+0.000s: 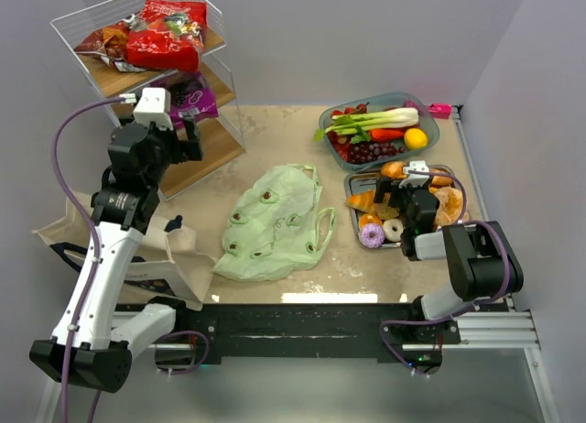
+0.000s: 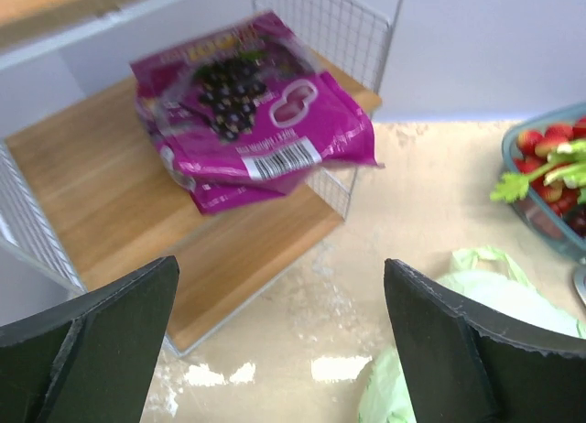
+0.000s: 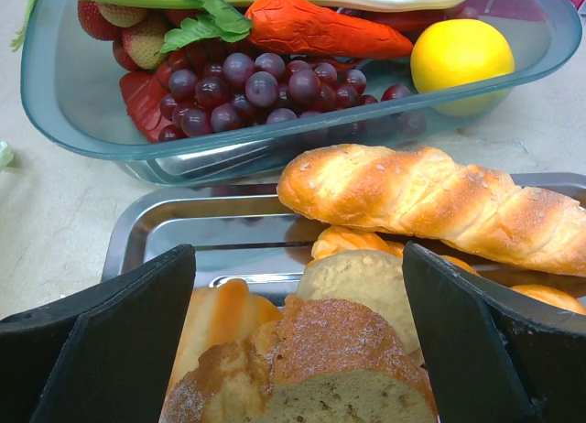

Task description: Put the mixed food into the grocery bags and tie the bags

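Nothing looks bagged yet; left claw (image 2: pixel 279 278) gapes empty, purple packet (image 2: pixel 247 112) just ahead; right claw (image 3: pixel 298 258) gapes empty over bread (image 3: pixel 311 368); green bag (image 1: pixel 275 223) lies flat

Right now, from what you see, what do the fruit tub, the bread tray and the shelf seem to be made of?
Fruit tub: clear bluish plastic or glass, since the grapes show through its wall. Bread tray: probably steel, grey with soft reflections. Shelf: wood-look boards with visible grain, in a white wire frame.
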Action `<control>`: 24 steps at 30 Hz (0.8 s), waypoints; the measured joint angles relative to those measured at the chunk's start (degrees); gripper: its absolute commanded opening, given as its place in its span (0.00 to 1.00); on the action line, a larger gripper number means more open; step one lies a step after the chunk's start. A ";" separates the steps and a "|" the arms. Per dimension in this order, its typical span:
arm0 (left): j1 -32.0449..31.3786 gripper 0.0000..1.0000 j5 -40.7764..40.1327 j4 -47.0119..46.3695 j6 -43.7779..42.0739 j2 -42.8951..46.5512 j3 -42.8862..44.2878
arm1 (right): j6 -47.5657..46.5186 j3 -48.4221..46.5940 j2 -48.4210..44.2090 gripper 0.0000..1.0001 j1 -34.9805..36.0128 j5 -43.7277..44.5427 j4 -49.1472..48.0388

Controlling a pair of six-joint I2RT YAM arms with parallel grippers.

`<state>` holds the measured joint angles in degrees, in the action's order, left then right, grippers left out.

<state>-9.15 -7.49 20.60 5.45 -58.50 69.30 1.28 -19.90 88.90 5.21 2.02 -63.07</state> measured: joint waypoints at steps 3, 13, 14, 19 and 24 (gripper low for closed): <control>0.00 1.00 0.66 2.75 0.37 -0.15 -0.61 | 0.00 0.00 0.00 0.99 0.00 0.00 0.00; 0.02 1.00 3.89 12.37 1.68 0.98 0.02 | 0.07 0.00 0.00 0.99 0.00 0.50 0.00; 0.02 1.00 4.24 13.20 2.12 1.57 0.02 | 0.11 0.00 -0.17 0.99 0.04 0.96 0.15; 0.02 1.00 7.06 16.70 4.55 3.96 0.07 | 0.13 -0.02 -6.91 0.99 0.04 1.79 5.75; 0.02 1.00 6.75 22.36 6.60 5.57 0.15 | -0.02 -0.24 -17.18 0.99 0.04 1.75 9.55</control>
<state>-9.13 -0.73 42.96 12.05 -52.93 69.45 1.26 -20.14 71.72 5.26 3.77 -53.52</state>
